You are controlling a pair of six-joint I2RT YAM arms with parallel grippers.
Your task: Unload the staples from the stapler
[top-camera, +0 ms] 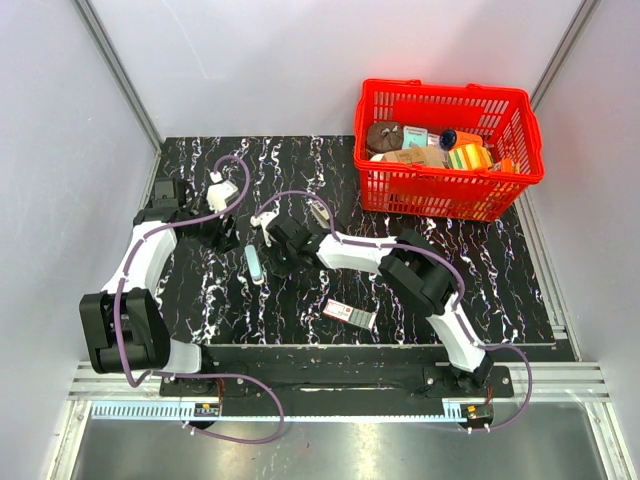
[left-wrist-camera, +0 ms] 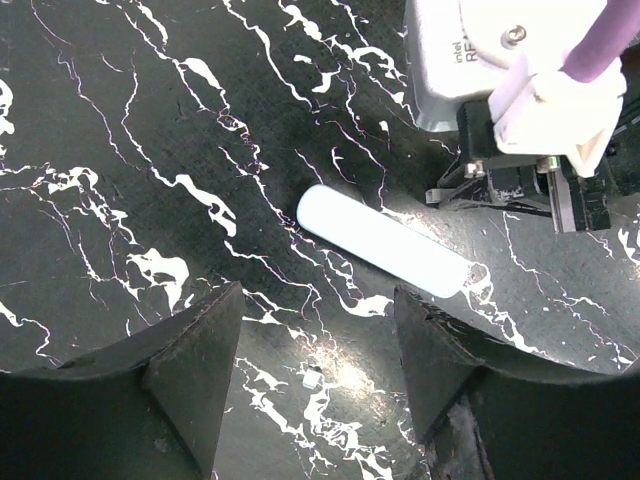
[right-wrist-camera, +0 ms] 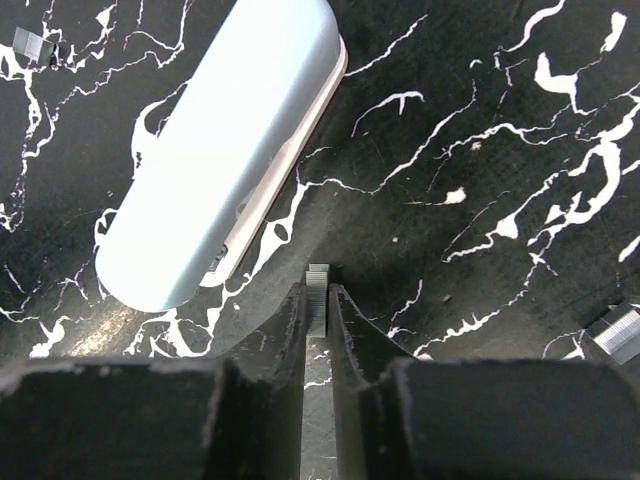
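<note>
My right gripper (right-wrist-camera: pixel 318 292) is shut on a short grey ridged strip of staples (right-wrist-camera: pixel 318 300), low over the black marbled table and just beside the rounded end of a pale blue-white stapler (right-wrist-camera: pixel 215 150). More bits of staples lie loose on the table (right-wrist-camera: pixel 616 335) (right-wrist-camera: pixel 30 42) (left-wrist-camera: pixel 312 380). A slim silvery thing (top-camera: pixel 320 212) shows small in the top view, behind the right forearm; I cannot make out its detail. My left gripper (left-wrist-camera: pixel 318 297) hangs open above the table with nothing between its fingers, the stapler (left-wrist-camera: pixel 382 242) lying just beyond them.
A red basket (top-camera: pixel 440 195) full of assorted goods stands at the back right. A small flat pink-and-white box (top-camera: pixel 350 313) lies near the front edge. The right wrist camera (left-wrist-camera: pixel 470 60) looms close at the left wrist view's upper right.
</note>
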